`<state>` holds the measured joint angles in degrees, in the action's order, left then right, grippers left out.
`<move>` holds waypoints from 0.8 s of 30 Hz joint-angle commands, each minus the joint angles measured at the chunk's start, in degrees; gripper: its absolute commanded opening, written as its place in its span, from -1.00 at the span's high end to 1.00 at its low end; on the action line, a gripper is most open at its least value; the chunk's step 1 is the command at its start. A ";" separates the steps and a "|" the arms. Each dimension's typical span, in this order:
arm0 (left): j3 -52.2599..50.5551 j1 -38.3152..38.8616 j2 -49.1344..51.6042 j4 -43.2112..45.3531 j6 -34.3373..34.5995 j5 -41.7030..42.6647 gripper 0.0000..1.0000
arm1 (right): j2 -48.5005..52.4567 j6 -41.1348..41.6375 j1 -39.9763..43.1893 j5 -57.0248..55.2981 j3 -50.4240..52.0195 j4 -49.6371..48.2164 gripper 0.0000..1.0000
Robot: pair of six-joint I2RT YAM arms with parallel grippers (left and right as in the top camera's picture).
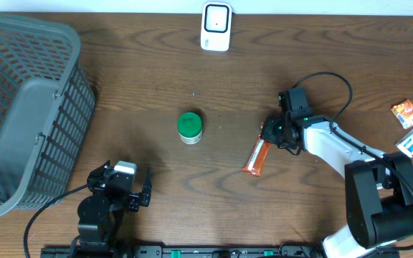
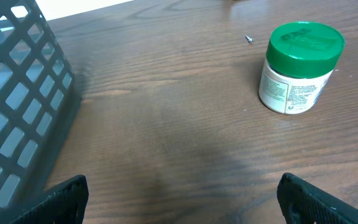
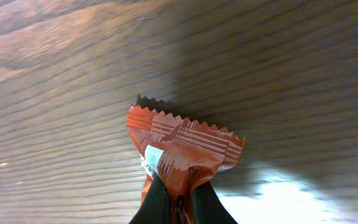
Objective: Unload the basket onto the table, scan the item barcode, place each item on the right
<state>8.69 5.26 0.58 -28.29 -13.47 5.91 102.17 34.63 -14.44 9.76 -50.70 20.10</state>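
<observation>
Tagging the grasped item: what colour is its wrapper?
Orange-red wrapper, best seen in the right wrist view.

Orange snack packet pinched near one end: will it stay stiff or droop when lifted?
Probably droops: the orange packet is thin crimped film, held by the right pincer near one end only. Likely light: it looks flat and slim overhead. It may slip, since only a narrow fold is pinched.
</observation>
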 commanded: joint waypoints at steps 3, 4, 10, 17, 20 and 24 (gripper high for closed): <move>-0.66 -0.20 -0.35 -0.83 0.50 0.52 -0.96 | 9.01 1.53 -1.29 8.00 6.82 4.57 0.97; -0.66 -0.20 -0.35 -0.83 0.52 0.52 -0.96 | 8.17 1.51 -1.29 8.72 6.73 4.59 0.97; -0.66 -0.20 -0.35 -0.83 0.50 0.52 -0.96 | -10.43 0.90 -1.29 11.98 6.49 8.59 0.97; -0.66 -0.20 -0.35 -0.83 0.50 0.52 -0.96 | -32.52 5.66 -0.26 11.10 6.49 18.21 0.97; -0.66 -0.20 -0.35 -0.83 0.50 0.52 -0.96 | -39.78 6.64 -0.22 11.08 6.49 19.63 0.97; -0.66 -0.20 -0.35 -0.83 0.52 0.52 -0.96 | -45.66 7.19 -0.22 10.16 6.51 19.63 0.97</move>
<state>8.69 5.23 0.58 -28.29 -13.47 5.91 59.66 39.92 -15.22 20.88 -43.70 39.48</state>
